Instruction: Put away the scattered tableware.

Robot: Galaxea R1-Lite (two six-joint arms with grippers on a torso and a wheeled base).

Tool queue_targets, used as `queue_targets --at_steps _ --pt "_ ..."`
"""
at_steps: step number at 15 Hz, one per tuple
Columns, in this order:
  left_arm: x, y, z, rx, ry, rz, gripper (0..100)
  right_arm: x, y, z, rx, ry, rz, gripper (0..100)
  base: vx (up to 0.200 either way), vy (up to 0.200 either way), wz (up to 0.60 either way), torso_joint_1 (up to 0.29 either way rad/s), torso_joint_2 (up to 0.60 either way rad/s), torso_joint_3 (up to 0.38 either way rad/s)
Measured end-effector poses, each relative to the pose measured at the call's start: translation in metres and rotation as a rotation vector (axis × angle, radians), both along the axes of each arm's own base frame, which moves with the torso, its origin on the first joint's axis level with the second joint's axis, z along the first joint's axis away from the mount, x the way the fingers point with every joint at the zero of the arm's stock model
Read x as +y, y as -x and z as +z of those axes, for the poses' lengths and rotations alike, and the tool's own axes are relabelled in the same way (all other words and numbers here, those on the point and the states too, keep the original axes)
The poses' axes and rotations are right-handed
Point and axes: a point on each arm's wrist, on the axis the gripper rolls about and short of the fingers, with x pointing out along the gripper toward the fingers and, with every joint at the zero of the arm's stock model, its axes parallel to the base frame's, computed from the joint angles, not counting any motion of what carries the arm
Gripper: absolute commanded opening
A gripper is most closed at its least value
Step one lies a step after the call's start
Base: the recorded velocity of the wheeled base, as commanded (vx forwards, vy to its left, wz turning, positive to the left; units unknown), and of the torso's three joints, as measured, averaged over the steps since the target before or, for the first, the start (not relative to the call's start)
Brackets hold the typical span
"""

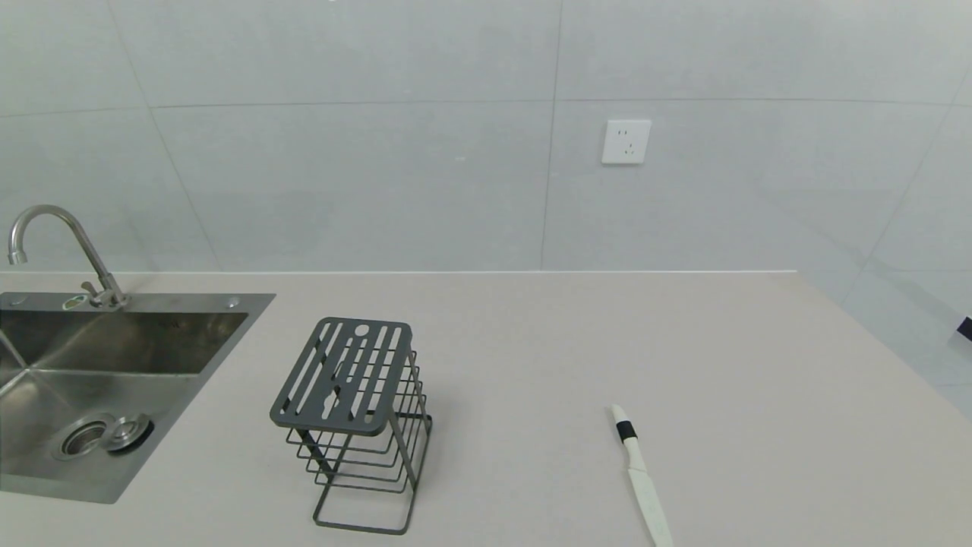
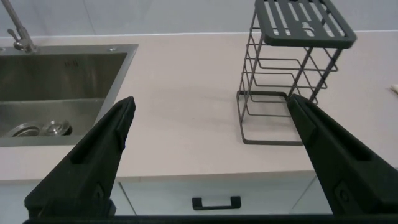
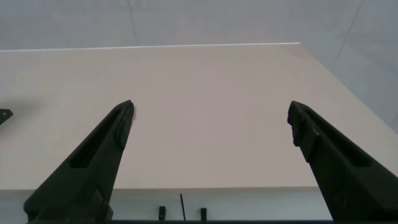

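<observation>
- Looking down from the head view, I see the knife (image 1: 640, 475) lying flat on the countertop (image 1: 531, 342), front right, well apart from the rack.
- It is white with a black band near its far end. Its near end runs off the bottom edge, so I cannot see its full length.
- The rack (image 1: 349, 425) stands upright left of centre: dark wire with a slotted top plate. I cannot make out anything in the slots.
- The sink (image 1: 121, 346) sits at far left, cut off by the frame edge, with the faucet (image 1: 105, 292) behind it.
- My left gripper (image 2: 211, 102) is released, its jaws spread wide and holding nothing. It hangs out past the counter's front edge, facing the gap between sink and rack, with a drawer handle (image 2: 216, 203) below.
- A pale sliver (image 2: 393, 88) shows at the edge of the left wrist view. It is too small for me to say what it is.
- My right gripper (image 3: 210, 107) is also released and holds nothing. It faces a bare stretch of counter.
- A dark scrap (image 3: 5, 116) sits at the edge of the right wrist view; I cannot tell what it belongs to.
</observation>
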Motion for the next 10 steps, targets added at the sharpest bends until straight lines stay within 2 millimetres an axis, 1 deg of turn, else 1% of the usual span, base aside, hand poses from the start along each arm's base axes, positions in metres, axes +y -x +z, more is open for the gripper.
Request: queue_targets --at_steps 5,7,8,10 --pt "0.000 0.000 0.000 0.000 0.003 -0.001 100 0.000 0.000 0.002 -0.023 0.020 0.002 100 0.000 0.000 0.00 0.000 0.00 0.000" --pt "0.000 0.000 0.000 0.000 0.001 -0.001 100 0.000 0.003 0.022 -0.188 0.009 0.003 100 0.000 0.000 0.00 0.000 0.00 0.000" --pt "0.000 0.000 0.000 0.000 0.000 -0.001 100 0.001 0.005 0.030 -0.212 0.006 0.028 100 0.000 0.000 0.00 0.000 0.00 0.000" --pt "0.000 0.000 0.000 0.000 0.000 -0.001 100 0.003 0.008 0.045 -0.153 0.007 0.120 100 0.000 0.000 0.00 0.000 0.00 0.000"
